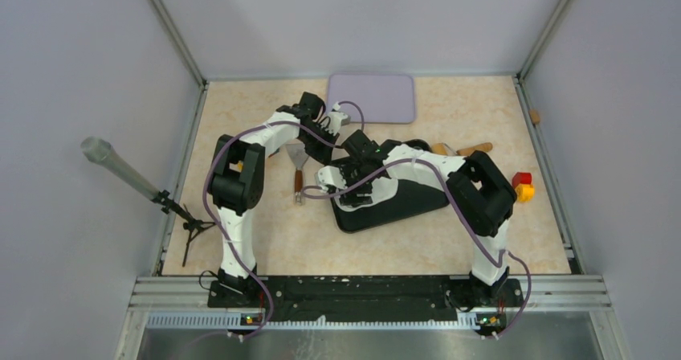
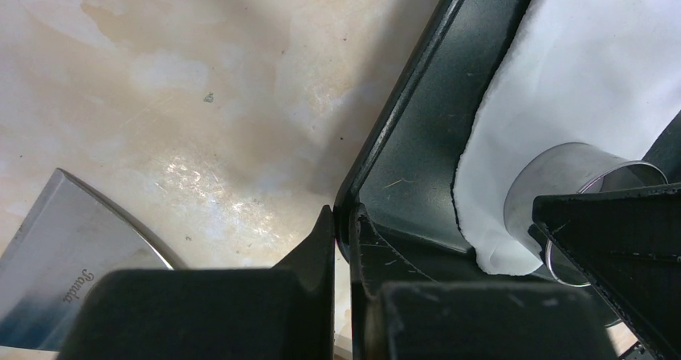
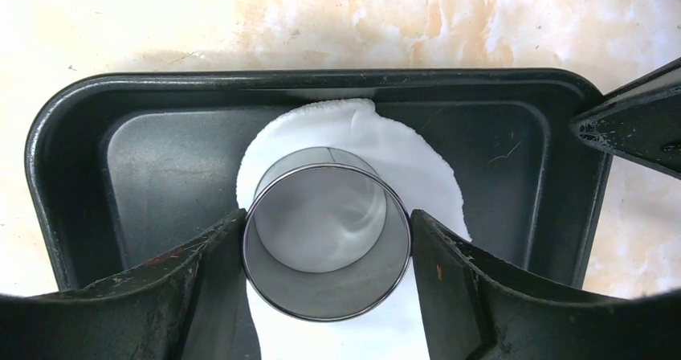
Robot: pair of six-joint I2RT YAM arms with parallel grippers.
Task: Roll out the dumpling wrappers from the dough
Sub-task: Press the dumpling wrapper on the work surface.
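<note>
Beige bench (image 1: 241,239): left pincer (image 2: 341,215) pinches the tray (image 2: 417,135) rim, right pincer (image 3: 328,215) clamps a cutter ring (image 3: 321,292) on the dough (image 3: 409,159). Next, probably: press straight down to cut.

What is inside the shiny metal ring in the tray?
White dough shows through the open top of the metal ring. The right claw holds the ring on the dough in the black tray. The ring's wall hides the dough under its edge.

Steel ring (image 3: 321,292) inside black tray (image 3: 161,167); scraper (image 1: 298,167) beside.
</note>
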